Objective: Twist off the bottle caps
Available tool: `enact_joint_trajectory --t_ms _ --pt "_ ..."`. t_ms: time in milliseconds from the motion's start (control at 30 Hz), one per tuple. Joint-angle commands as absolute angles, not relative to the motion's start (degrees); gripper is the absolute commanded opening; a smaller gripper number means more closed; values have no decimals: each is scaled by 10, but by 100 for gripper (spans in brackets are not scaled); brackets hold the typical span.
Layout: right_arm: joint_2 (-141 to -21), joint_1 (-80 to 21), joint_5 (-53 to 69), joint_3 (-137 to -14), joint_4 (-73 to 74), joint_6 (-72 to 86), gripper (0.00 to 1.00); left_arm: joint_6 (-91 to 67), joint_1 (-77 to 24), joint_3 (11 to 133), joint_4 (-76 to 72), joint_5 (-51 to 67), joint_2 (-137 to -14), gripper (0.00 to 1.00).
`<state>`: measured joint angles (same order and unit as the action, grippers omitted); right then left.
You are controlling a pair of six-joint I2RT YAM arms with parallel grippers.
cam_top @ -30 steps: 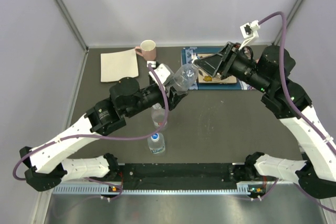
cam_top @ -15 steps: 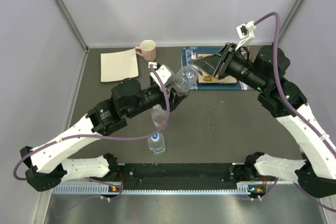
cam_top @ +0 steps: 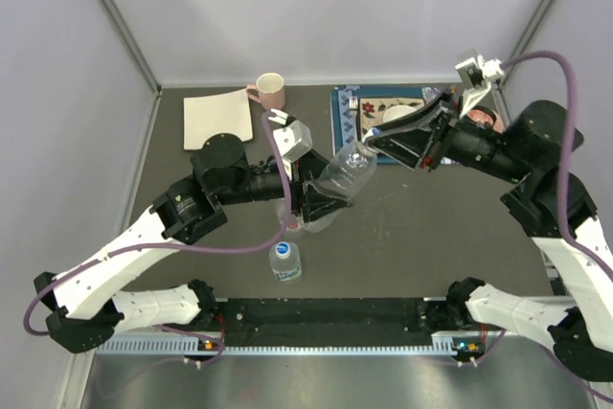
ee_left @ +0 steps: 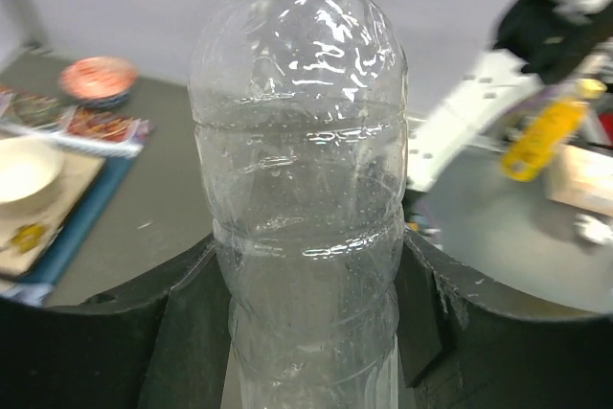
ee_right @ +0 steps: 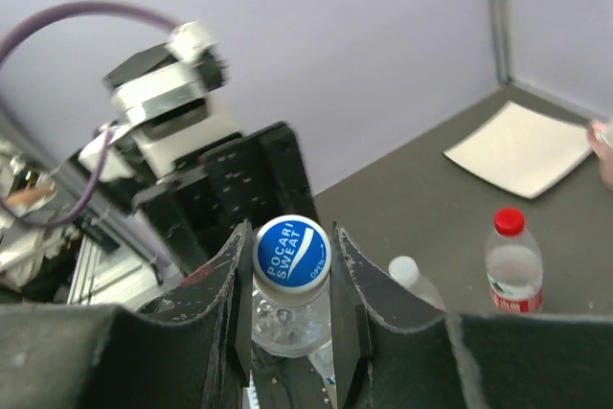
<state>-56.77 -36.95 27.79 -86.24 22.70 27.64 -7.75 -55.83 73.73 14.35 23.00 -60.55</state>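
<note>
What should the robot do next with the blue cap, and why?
Probably turn the right wrist to unscrew it. The right gripper is shut on the blue cap, which sits on the neck of the bottle. The left gripper clamps the bottle's body, so a twist should loosen the cap.

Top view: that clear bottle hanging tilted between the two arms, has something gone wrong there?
Only the tilt stands out. The bottle hangs slanted above the table, with the left tool clamped round its body and the right tool shut on its blue cap. No spill or damage shows.
</note>
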Motion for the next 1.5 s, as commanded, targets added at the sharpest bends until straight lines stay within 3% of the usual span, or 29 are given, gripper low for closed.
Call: enact_joint_trajectory --t_ms 0,133,500,733,767,800,833,867,933,967,1167,1467 --pt "-577 -374 437 -850 234 201 0 -171 -542 767 -19 488 -619 39" --pt "-556 -374 517 -846 224 158 0 -282 -510 761 -132 605 -645 40" --pt "-496 -374 693 -795 159 119 0 -451 -497 711 -377 671 -656 45" --pt "-505 -374 726 -783 167 105 0 -466 -497 709 -382 685 -666 45" --pt "-507 -373 719 -784 171 105 24 -444 -497 710 -367 684 -665 44" --pt "-507 -372 710 -788 175 107 43 -423 -497 715 -337 676 -663 51" --pt "-507 -368 684 -791 176 111 55 -399 -497 721 -278 670 -656 52" --pt "-505 -366 664 -794 178 119 74 -354 -497 723 -247 663 -653 53" --pt "-502 -365 590 -806 181 125 85 -305 -497 738 -189 634 -643 53" --pt "-497 -366 556 -810 183 135 97 -252 -497 745 -115 615 -639 53" --pt "-492 -366 396 -860 178 213 99 -127 -498 767 38 428 -616 47" --pt "-461 -366 270 -860 119 301 99 -20 -552 759 98 150 -606 48"
